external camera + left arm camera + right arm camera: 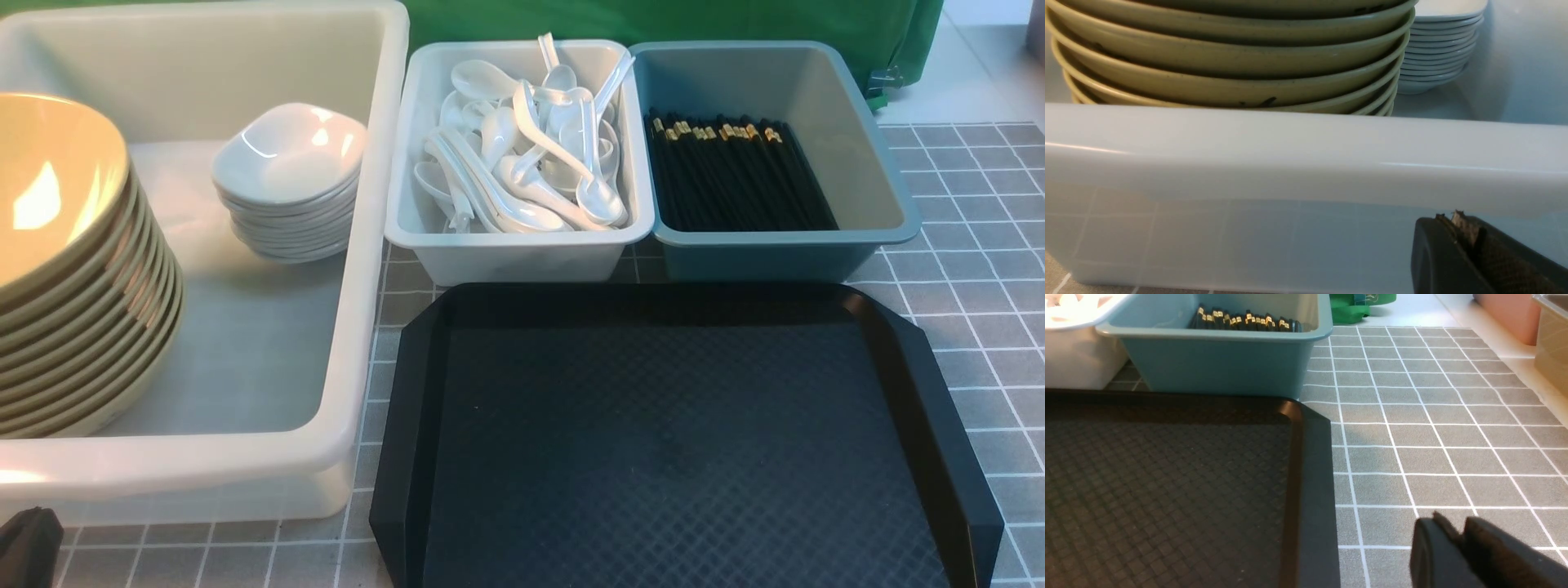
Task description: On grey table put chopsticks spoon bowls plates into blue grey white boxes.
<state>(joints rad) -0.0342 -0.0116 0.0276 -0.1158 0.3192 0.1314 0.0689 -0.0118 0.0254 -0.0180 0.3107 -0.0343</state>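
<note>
Front view. The bowls [69, 261] are stacked at the left of the large white tub [359, 245], with the plates [287, 180] stacked behind them toward its far right; the spoons [531, 147] are heaped in the pale grey-white box [514, 249], and the chopsticks [735, 175] are laid in the teal-blue box [784, 253] at the far side of the bench [963, 269]. The black tray [669, 441] is seen bare, so the sorting is judged complete or nearly so. Only a dark sliver of the left arm is shown at the near left corner; the right arm is not seen.

Left wrist view. The left gripper [1466, 237], its fingers pressed together and holding nothing, is shown just beside the tub's near wall. A careless lift could catch the rim and jolt the tilted bowl stack. The lower bowls are hidden by that rim.

Right wrist view. The right gripper [1457, 539] is shown over bare bench beside the tray's edge, its fingers a narrow crack apart, nothing between them. A sideways swing could knock the tray. The fingers' lower parts are cut off.
</note>
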